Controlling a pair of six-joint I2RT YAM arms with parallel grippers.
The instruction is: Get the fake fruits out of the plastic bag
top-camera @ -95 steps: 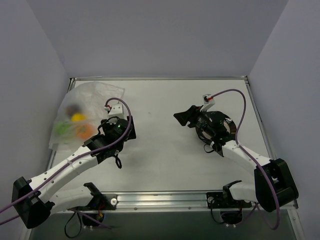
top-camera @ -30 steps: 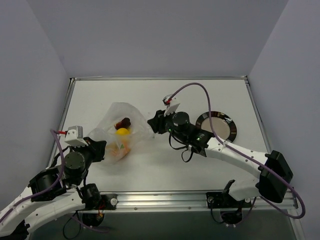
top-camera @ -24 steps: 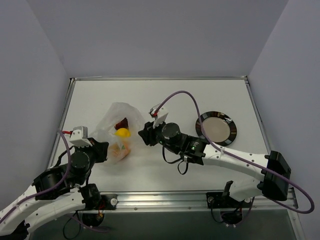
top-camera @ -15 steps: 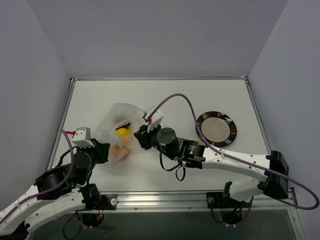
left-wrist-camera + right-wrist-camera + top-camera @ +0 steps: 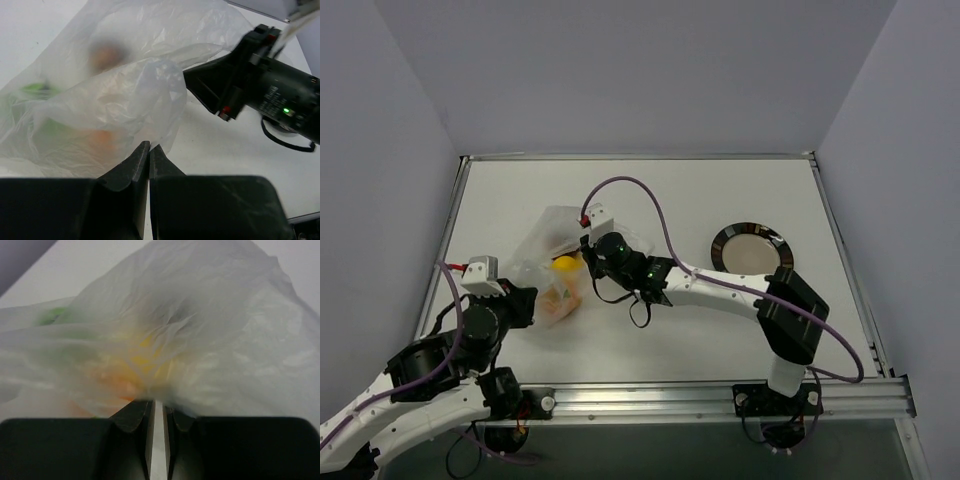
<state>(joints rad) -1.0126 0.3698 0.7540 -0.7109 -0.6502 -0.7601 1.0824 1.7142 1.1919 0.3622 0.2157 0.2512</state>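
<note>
Stock as I am finding it:

1. Plastic bag [image 5: 552,225]: it is lying crumpled on the left part of the table [image 5: 700,195], between my two grippers. Its film is translucent and wrinkled, bulging over the contents.

2. Left gripper [image 5: 149,149]: I am reaching in with it from the near-left side. Its jaws are pressing together, and they are pinching the near edge of the bag's film at their tips.

3. Right gripper [image 5: 157,407]: I am stretching it across from the right onto the bag's right flank. Its jaws are closing to a thin slit, and there is no film between them.

4. Fruits, all sitting inside the bag:
- Yellow fruit [image 5: 563,264]: it is showing just beside my right fingertips.
- Orange fruit [image 5: 558,300]: it is lying nearer to me, close to my left fingertips.
- Green fruit [image 5: 54,315]: it is showing only as a smear through the film, on the bag's near-left side.

5. Dark plate [image 5: 752,252]: it is sitting on the table, well apart to the right of the bag.
</note>
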